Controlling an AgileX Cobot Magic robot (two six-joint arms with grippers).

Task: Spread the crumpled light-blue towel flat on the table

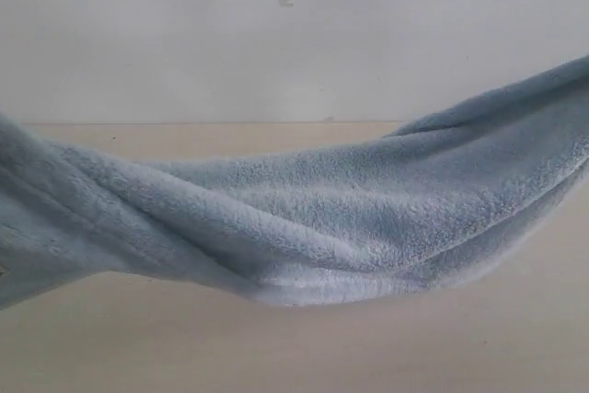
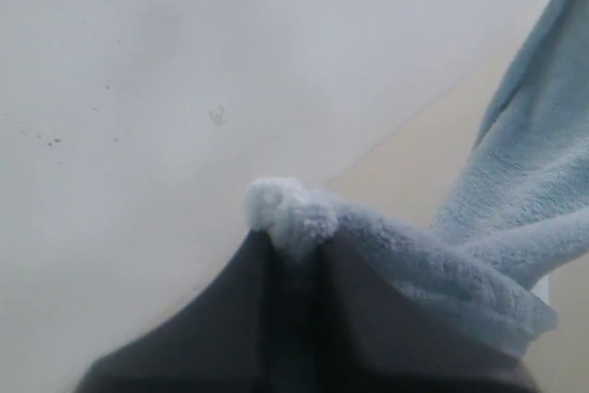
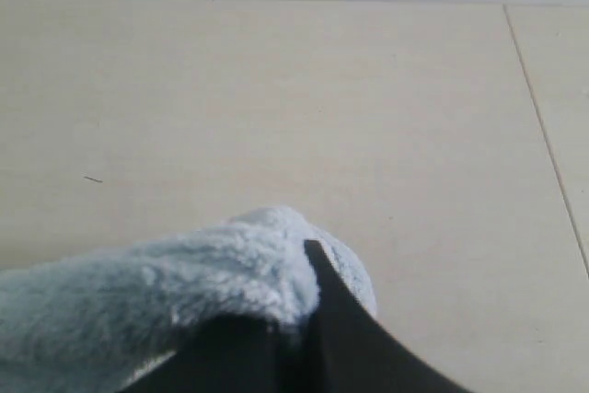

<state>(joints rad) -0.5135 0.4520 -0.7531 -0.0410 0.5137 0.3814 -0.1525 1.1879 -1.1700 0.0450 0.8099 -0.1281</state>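
Since both ends are lifted and drawn apart, the towel hangs between my 2 arms like a slack hammock, sagging at the middle over the table. From the exterior view I cannot tell whether its lowest fold brushes the tabletop or rides just clear of it. The cloth is not open: it runs as a thick rope with 1 twist near the left side, and a hem edge shows along the underside.

My left gripper is clenched on a small tuft of fleece that pokes out between its dark fingers, with the rest of the cloth trailing off to one side. My right gripper is likewise clamped on a bunched end, which bulges over the fingers, with bare table beyond it. I judge that holding 2 far ends this way is meant to let the weight pull the crumples out before laying it down.

I see no bins, trays or other containers in any view, only the table and the white wall behind it.

I reckon the task is under way but far from done: the twist must come out first, or it will settle folded.
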